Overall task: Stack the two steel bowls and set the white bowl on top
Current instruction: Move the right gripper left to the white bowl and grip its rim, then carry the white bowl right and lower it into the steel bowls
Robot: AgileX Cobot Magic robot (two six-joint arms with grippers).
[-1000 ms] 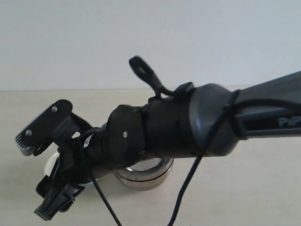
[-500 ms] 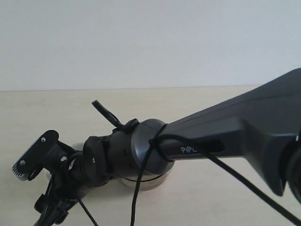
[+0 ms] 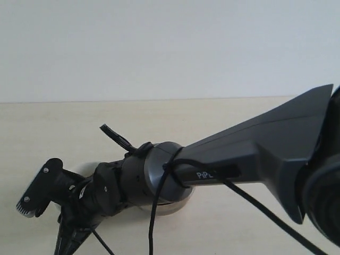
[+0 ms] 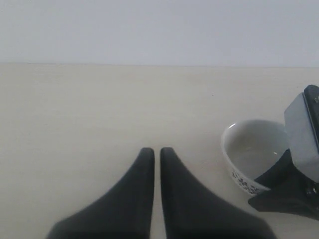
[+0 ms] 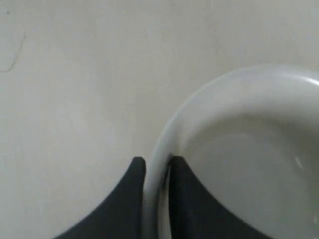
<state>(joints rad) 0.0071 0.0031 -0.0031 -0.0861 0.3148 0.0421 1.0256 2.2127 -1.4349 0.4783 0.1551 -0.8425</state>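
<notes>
**Rim of the white bowl (image 5: 239,129) pinched in the right claw (image 5: 157,162)**

Exterior view: the right arm (image 3: 239,159) stretches across the table (image 3: 255,223) to the far left side, its wrist bent downward. The right claw points down at the lower edge of the picture, and there it is too dark and cropped to show how its fingers stand. Behind the claw, back along the arm and tucked under the wrist joint, a sliver of a steel bowl (image 3: 172,206) shows. Whether that is one bowl or two nested cannot be told from here.

Left wrist view: the left claw (image 4: 156,152) has its two fingers drawn together with only a hairline between them, gripping nothing. The white bowl sits upright off to one side of this claw, well apart from it, with a dark speckled marking on its outer wall. The right claw's black fingers meet the bowl's wall on the near side, and a silver-faced wrist camera (image 4: 301,134) sits above them.

Right wrist view: the right claw is clamped on the white bowl's rim, one finger inside the wall and the other outside. The glossy hollow of the bowl spreads beyond the inner finger, and pale table lies beyond the outer one
</notes>
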